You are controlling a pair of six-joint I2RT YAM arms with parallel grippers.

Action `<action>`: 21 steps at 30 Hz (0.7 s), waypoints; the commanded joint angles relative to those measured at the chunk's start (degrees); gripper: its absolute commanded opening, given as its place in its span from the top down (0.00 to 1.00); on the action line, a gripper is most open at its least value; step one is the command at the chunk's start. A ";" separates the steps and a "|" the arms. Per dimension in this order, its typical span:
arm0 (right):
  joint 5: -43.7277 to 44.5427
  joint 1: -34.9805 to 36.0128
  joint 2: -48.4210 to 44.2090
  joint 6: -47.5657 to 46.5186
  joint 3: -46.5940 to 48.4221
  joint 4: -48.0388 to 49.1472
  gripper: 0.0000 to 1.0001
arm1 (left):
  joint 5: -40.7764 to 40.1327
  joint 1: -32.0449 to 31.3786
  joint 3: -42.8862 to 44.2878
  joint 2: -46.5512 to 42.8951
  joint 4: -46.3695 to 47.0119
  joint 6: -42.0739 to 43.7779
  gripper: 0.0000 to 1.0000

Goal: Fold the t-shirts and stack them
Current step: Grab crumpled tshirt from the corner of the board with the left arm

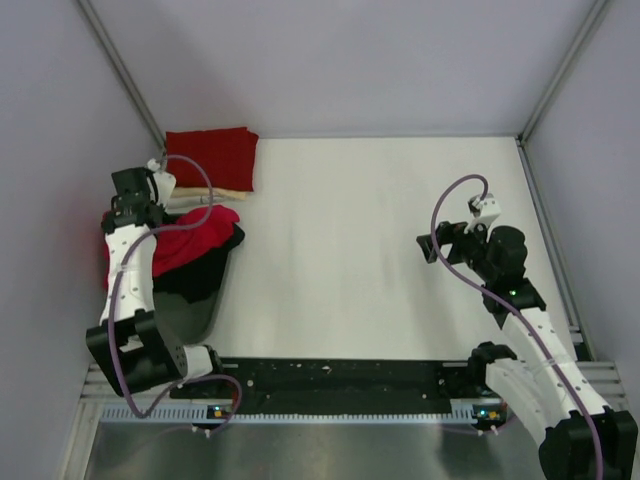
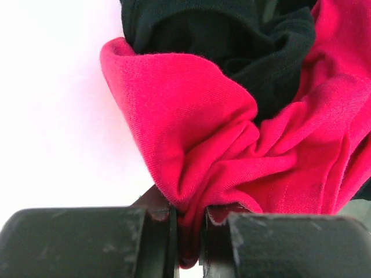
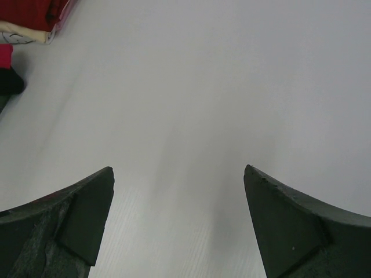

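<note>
- Now: left gripper [image 2: 188, 237] is clamped on a pinched fold of the crumpled red shirt [image 2: 191, 133]. In the left wrist view the cloth fills the narrow gap between the two pads, and a little hangs out below them.
- Red shirt sits in a heap at the far left of the table [image 1: 380, 260], on top of and tangled with a black cloth [image 2: 232, 35]. The heap is bunched up, so no long axis can be read and neither hem nor sleeves can be told apart.
- Key relation: the shirt lies directly ahead of the left gripper, touching it, and the bare table surface lies to the right of the heap. Judgement: the next move calls for lifting or dragging the shirt rightward onto that surface to spread it.
- Risk, as a judgement: the black cloth may come along, since it lies against the gripped fold.
- Right gripper [image 3: 178, 174] has its jaws wide apart and holds nothing. It hangs over bare table on the right side, well apart from the heap, so the left arm is by far the nearer.
- Stack at the far-left corner: a folded red shirt [image 1: 212, 155] lies on a cream shirt [image 1: 220, 192], just beyond the heap.
- Writing: no brand or label readable. Small dark marks show on the cream shirt in the right wrist view, too small to make out.
</note>
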 commanded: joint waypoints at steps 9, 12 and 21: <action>-1.46 0.01 -0.97 -0.28 0.71 0.03 0.08 | 16.10 -0.27 8.29 -5.36 -9.55 2.45 0.56; -1.90 0.01 -0.88 -0.28 0.71 0.55 0.08 | 13.57 -0.36 1.87 -4.84 -5.26 2.98 0.59; -1.99 0.01 -0.88 -0.45 0.88 0.56 0.08 | 8.11 -0.36 -1.48 -2.98 -2.52 3.50 1.00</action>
